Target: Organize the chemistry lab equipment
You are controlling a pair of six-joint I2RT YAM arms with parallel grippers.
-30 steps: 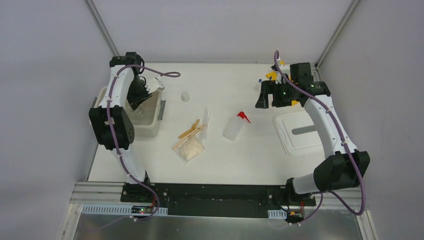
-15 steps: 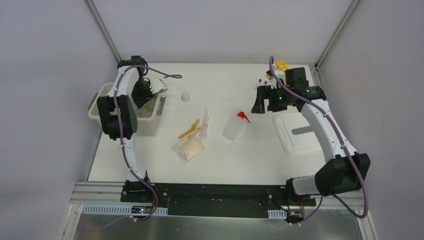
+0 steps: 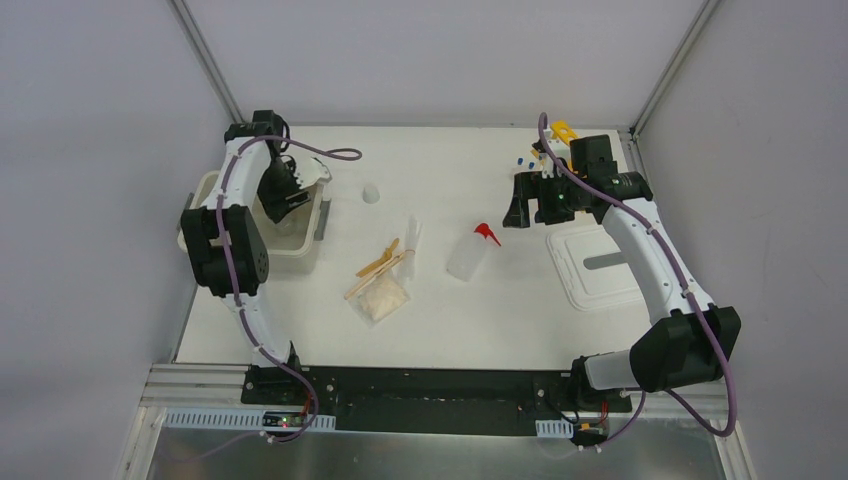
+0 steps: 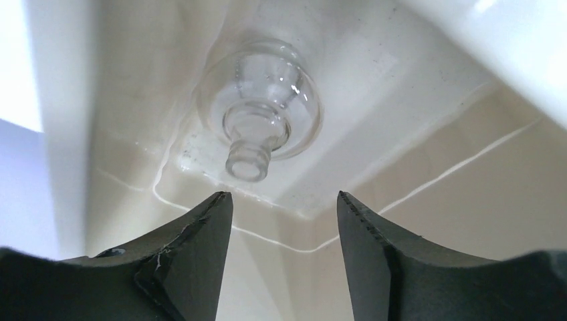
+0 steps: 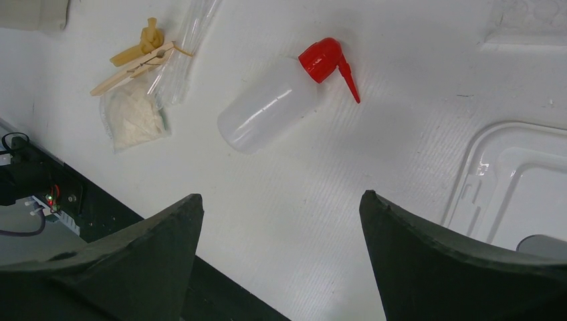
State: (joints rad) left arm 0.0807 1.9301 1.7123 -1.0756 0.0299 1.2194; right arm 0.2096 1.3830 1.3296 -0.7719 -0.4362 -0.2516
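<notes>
1. left gripper [image 4: 282, 200] fingers spread, empty; clear round glass flask [image 4: 262, 110] lies just past them in the cream plastic bin [image 4: 468, 187], neck toward them
2. right gripper [image 5: 281, 196] gaping, empty; red-nozzled clear squeeze bottle [image 5: 267, 103] lies ahead, diagonal; this arm's nearer imo

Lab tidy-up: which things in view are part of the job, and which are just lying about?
Job:
squeeze bottle
wooden sticks
beige packet
blue-capped tubes
yellow rack
clear glass vessel

Lying about:
cream bin, with the vessel inside it
white lid
</notes>
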